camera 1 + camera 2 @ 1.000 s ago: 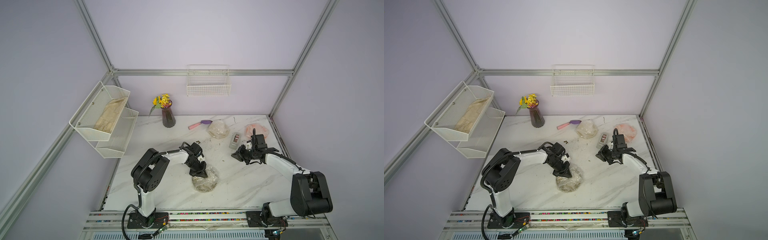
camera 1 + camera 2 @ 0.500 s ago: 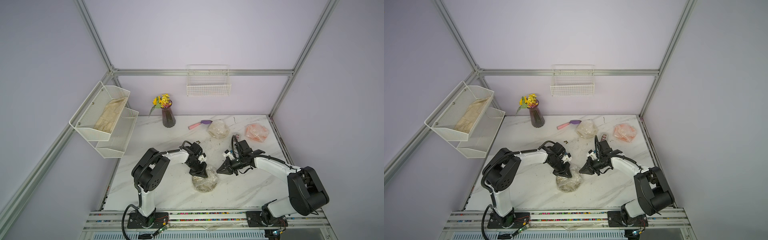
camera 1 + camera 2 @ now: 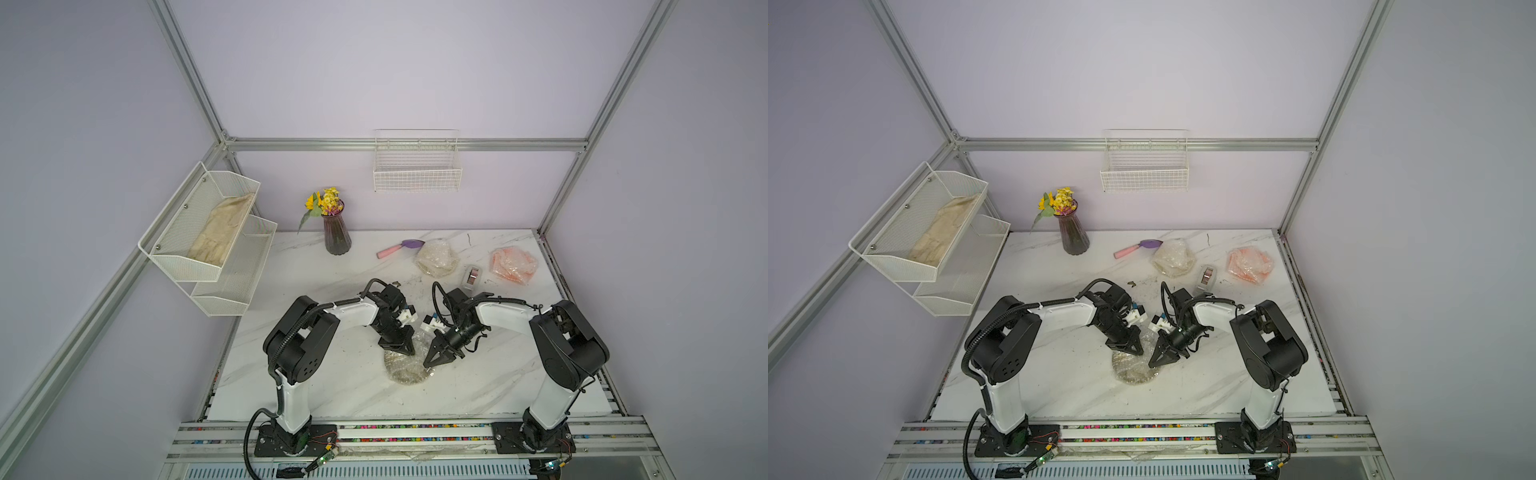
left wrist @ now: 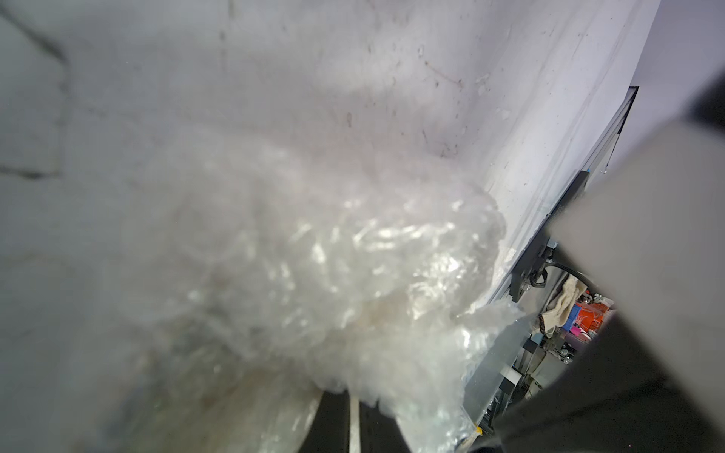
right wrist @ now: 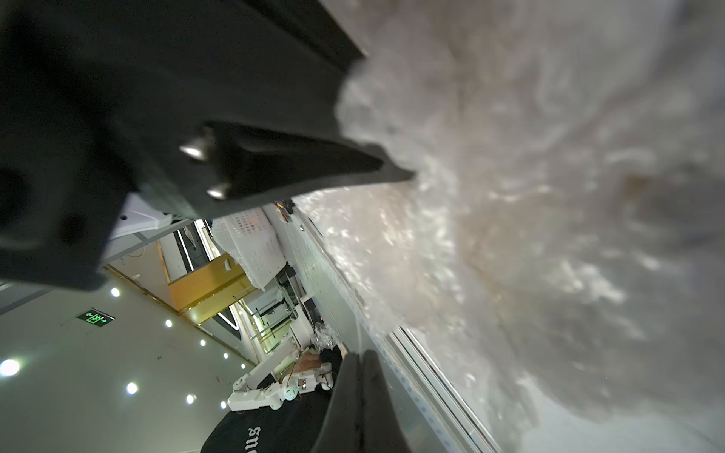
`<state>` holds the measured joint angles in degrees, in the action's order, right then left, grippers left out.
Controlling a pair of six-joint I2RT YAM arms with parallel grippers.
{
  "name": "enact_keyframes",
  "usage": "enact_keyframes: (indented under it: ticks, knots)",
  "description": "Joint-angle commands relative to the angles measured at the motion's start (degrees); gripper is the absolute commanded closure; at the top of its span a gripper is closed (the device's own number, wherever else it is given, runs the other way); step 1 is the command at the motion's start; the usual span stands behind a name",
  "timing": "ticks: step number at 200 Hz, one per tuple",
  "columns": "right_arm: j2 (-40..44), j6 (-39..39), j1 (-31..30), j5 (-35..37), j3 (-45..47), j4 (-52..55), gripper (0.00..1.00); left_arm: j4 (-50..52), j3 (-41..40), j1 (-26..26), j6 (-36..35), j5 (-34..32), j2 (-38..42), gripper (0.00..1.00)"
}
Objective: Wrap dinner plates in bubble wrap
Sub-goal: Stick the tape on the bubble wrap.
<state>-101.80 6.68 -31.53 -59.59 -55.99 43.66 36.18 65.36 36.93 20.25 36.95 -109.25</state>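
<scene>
Bubble wrap bundle at left jaws' tips, beside right jaws.

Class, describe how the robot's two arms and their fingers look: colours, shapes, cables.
The left arm and right arm have white links and bulky black joints; a ribbed black cable runs along the left. The left gripper and right gripper carry black wedge-shaped fingers tapering to points.

On the marble tabletop, a crumpled bundle of bubble wrap lies between the arms. The left tool pinches a raised fold at the bundle's far edge. The right tool, closed to a point, meets the bundle's right edge. Well beyond the bundle lie a tape dispenser, a whitish bundle and an orange bundle.
</scene>
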Motion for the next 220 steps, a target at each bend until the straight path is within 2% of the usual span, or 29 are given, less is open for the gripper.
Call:
enact_keyframes:
  ticks: [1, 33, 93, 116, 148, 174, 220]
  knots:
    - [1.9, -3.4, -0.4, 2.0, -0.1, 6.3, 1.00, 7.3, -1.9, 0.4, -2.6, -12.1, -2.3, 0.90]
    - [3.1, -1.2, -0.4, 4.5, 1.8, 6.8, 1.00, 7.6, -1.4, 0.4, -2.8, -12.1, -2.3, 0.90]
    - [-3.8, 3.8, -0.4, 5.6, 2.0, 0.1, 1.00, 8.1, -0.2, 0.4, -2.9, -11.2, -0.2, 0.90]
    - [-2.6, 4.6, -0.3, 5.3, 2.7, -0.8, 1.00, 8.4, -0.1, 0.4, -2.7, -11.2, 1.6, 0.90]
    - [4.2, 7.6, -0.2, 3.9, 4.3, -2.2, 1.00, 8.5, -0.3, 0.4, -2.9, -11.0, 0.7, 0.90]
    - [9.4, 13.2, -0.3, 2.1, 6.3, -7.2, 1.00, 8.4, -0.4, 0.5, -2.9, -10.8, -0.4, 0.90]
    - [7.0, 14.5, -0.2, 0.5, 5.2, -10.1, 1.00, 8.6, 0.1, 0.5, -3.3, -10.8, -0.6, 0.90]
